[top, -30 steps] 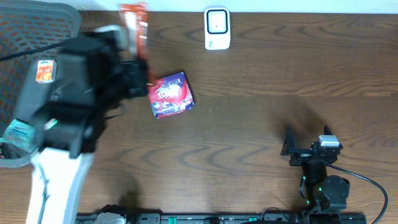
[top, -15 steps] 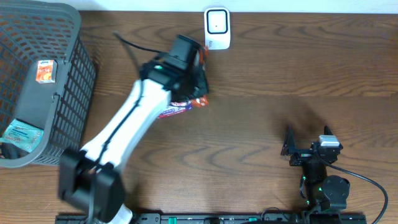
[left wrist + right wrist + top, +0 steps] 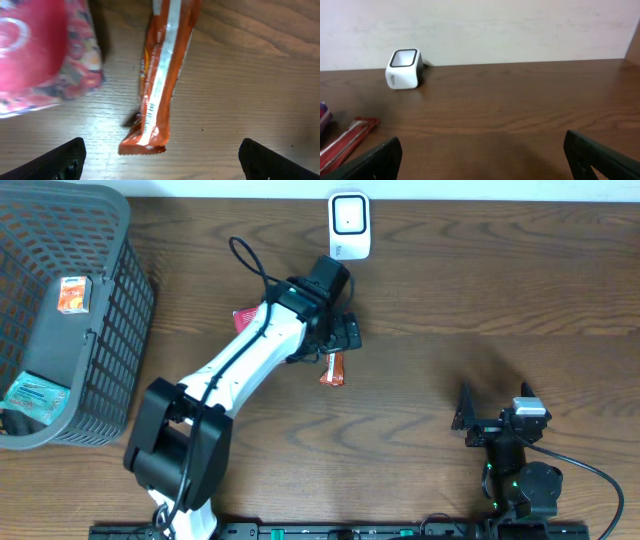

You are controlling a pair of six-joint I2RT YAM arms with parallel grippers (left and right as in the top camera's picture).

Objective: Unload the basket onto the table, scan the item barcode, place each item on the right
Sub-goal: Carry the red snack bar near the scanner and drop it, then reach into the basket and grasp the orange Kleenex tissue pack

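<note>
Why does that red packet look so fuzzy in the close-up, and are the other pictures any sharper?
Left wrist view: the red packet is out of focus, while the orange wrapper is fairly sharp, with light glinting off its pale seam. Overhead view: crisp throughout, with a soft shadow on the table. Right wrist view: slightly soft, though the small white device is clear enough.

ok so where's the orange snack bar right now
Overhead, the orange snack bar lies flat near the middle of the table, beneath the open left gripper, beside the red packet.
</note>
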